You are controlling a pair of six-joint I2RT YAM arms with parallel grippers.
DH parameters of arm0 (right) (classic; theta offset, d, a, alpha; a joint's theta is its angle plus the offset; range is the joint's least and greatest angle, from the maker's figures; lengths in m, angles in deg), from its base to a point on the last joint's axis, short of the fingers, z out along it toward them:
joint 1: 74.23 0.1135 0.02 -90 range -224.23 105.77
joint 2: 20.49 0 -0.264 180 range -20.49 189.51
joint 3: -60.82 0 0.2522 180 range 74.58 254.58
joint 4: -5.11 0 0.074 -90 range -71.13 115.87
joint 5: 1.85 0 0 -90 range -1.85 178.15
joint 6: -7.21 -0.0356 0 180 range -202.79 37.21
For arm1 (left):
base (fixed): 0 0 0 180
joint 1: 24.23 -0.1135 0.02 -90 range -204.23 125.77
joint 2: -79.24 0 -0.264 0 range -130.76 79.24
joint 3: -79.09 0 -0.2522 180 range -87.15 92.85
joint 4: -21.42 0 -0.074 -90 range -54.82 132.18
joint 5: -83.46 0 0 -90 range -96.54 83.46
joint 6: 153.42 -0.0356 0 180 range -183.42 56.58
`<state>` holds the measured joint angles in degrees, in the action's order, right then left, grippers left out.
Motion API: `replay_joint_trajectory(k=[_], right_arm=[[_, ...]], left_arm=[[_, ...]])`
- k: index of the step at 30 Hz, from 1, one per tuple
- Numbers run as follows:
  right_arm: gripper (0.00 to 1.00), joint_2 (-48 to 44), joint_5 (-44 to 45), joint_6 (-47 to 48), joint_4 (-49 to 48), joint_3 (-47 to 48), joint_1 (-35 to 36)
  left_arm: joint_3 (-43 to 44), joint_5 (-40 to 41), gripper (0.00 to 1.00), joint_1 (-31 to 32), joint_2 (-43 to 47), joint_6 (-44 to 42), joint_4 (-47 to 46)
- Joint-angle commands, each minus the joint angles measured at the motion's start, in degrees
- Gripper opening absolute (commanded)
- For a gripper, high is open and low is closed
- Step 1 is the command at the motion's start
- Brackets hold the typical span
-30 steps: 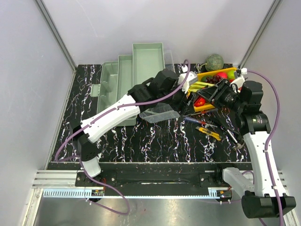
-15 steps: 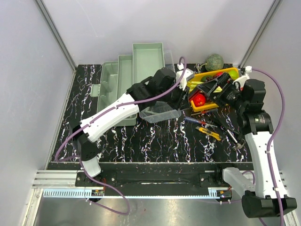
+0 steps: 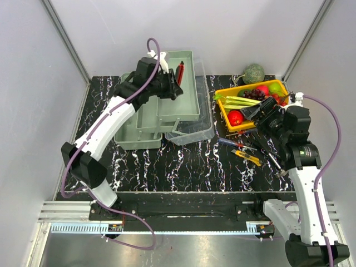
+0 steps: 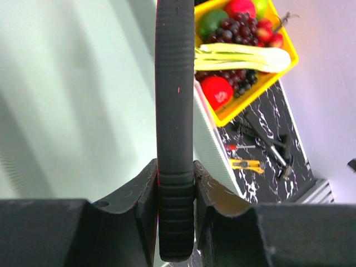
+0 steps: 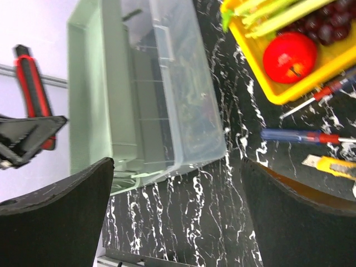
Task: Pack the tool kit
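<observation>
The left gripper (image 3: 174, 86) pinches a red knife (image 3: 181, 72) over the toolbox (image 3: 139, 142). The right gripper (image 3: 255, 113) is wide open, holding nothing.

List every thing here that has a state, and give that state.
toolbox, open, trays folded out.
clear lid, swung open beside it.
left hand, shut on the red utility knife, above the toolbox.
right hand, open, empty.
yellow utility knife, lying on the table, unpacked.
</observation>
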<state>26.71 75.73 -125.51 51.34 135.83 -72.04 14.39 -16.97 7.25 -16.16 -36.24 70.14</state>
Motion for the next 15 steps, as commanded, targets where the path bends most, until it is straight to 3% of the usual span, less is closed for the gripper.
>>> replay_joint_trajectory(k=[1, 8, 11, 13, 15], right_arm=[[0.99, 0.1, 3.1, -0.6, 0.8, -1.9, 0.3], [0.99, 0.5, 3.8, -1.1, 0.9, -3.7, 0.3], [0.99, 1.0, 3.8, -1.4, 0.9, -4.2, 0.3], [0.99, 1.3, 3.9, -1.3, 1.0, -4.5, 0.3], [0.99, 1.4, 3.9, -1.2, 1.0, -4.7, 0.2]], left_arm=[[1.2, 0.4, 0.15, -3.1, 0.7, 3.8, -1.3], [2.8, 1.9, 0.16, -3.7, -2.9, 9.6, 2.2], [1.6, 4.3, 0.34, -3.6, -3.1, 13.1, 2.6], [1.0, 5.4, 0.37, -3.6, -3.1, 14.0, 2.7], [0.8, 6.7, 0.48, -3.7, -3.1, 14.5, 3.0]])
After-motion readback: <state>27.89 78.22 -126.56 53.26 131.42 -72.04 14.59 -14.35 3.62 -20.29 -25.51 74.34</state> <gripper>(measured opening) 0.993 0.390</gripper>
